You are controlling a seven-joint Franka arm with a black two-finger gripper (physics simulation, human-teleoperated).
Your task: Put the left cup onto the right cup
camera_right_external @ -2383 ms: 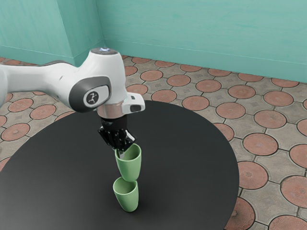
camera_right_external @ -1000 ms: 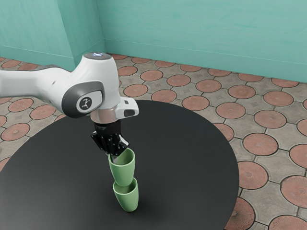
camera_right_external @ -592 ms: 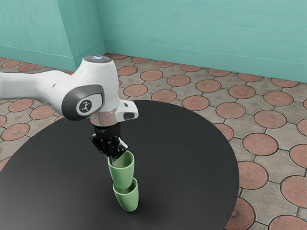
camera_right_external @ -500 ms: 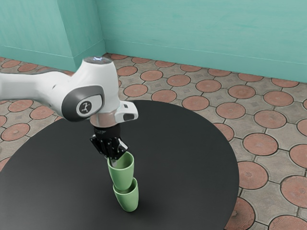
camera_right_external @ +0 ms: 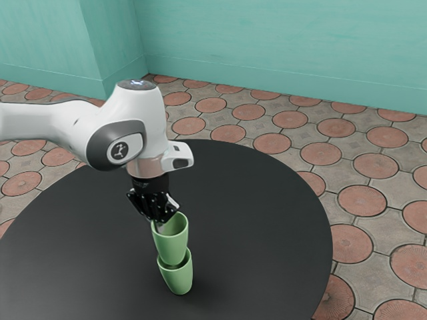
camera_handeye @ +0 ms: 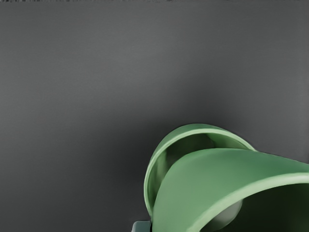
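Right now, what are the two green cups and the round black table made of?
Upper cup: looks like smooth plastic, plain pale green with a soft sheen and thin rim. Lower cup: same look, probably the same plastic. Table: matte black top, no grain or shine; painted wood or metal, I can't tell. It's a simulator render, so these are guesses.

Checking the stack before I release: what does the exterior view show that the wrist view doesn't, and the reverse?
Exterior view: the arm, with the jaws shut on the upper cup's rim, and its base sitting in the lower cup's mouth. Wrist view: a close look down over curved green cup rims into a hollow. Both: green cups against the black table.
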